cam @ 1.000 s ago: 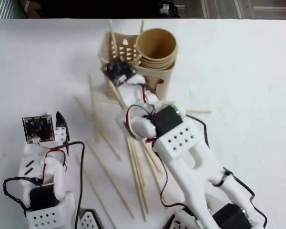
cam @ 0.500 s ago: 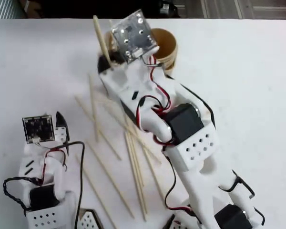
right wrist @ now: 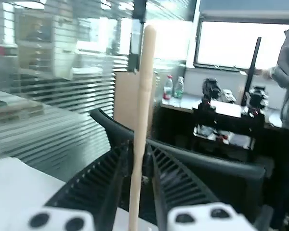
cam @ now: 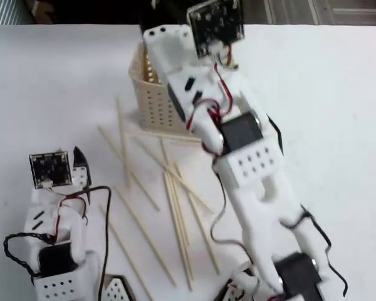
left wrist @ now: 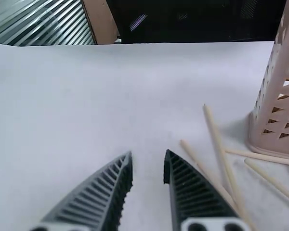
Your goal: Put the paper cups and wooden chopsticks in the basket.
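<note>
A beige slotted basket (cam: 151,100) stands at the far middle of the table, and its side wall (left wrist: 279,96) rises in the left wrist view. My right arm (cam: 200,88) is raised over the basket and covers its right half. The right gripper (right wrist: 139,149) is shut on one wooden chopstick (right wrist: 143,91), which it holds upright against the room behind. Several loose chopsticks (cam: 175,213) lie crossed on the table in front of the basket. My left gripper (left wrist: 148,161) rests low at the near left, open with nothing in it, next to a few chopsticks (left wrist: 219,144).
The white table (cam: 338,94) is bare to the right of the arm and at the far left. Its far edge runs just behind the basket. The left arm's base (cam: 56,263) sits at the near left corner.
My right arm has risen from the table beside the basket, carrying a chopstick up and over it. The stacked paper cups in the basket are now covered. The left arm is unchanged.
</note>
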Robot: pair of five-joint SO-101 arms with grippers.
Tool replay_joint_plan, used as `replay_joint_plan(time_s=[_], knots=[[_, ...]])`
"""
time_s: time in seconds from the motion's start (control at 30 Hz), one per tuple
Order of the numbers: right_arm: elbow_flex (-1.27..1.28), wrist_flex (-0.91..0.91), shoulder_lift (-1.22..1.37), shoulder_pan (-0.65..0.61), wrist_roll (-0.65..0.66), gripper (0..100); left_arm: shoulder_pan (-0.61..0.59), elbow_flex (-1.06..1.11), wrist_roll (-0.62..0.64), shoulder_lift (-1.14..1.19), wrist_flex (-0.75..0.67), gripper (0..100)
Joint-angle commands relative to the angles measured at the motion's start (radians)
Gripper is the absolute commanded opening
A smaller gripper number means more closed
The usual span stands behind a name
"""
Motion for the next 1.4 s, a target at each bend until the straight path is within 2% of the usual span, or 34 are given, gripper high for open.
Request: replay_joint_plan(time_s=[0.0,0.1,0.3,0.4,0.53,0.63,0.73,0.93,1.17,1.37], knots=[[-0.043,-0.035,0.065,0.041,-0.005,1.7,-0.010,-0.003,0.005,-0.016,0.002,12],[-0.043,-0.031,0.134,0.059,-0.005,2.6,-0.010,-0.003,0.005,-0.016,0.002,12],[-0.049,0.087,0.134,0.051,-0.005,18.4,-0.010,-0.003,0.005,-0.016,0.002,12],[-0.043,0.188,0.041,0.051,-0.005,13.8,-0.010,-0.003,0.005,-0.016,0.002,12],[-0.006,0.461,-0.087,0.051,-0.012,1.9,-0.010,-0.005,0.003,-0.016,0.002,12],[0.087,0.631,-0.180,0.051,-0.014,3.6,-0.008,-0.009,-0.032,-0.016,0.003,12],[0.230,0.710,-0.285,0.051,-0.014,3.7,-0.010,-0.043,-0.035,-0.013,0.011,12],[0.618,0.694,-0.524,0.051,-0.015,3.7,-0.005,-0.198,-0.046,-0.010,0.120,12],[1.048,0.498,-0.719,0.059,-0.015,4.2,0.051,-0.385,-0.144,0.015,0.256,12],[1.168,0.344,-0.733,0.199,-0.015,4.2,0.084,-0.565,-0.172,0.320,0.333,12]])
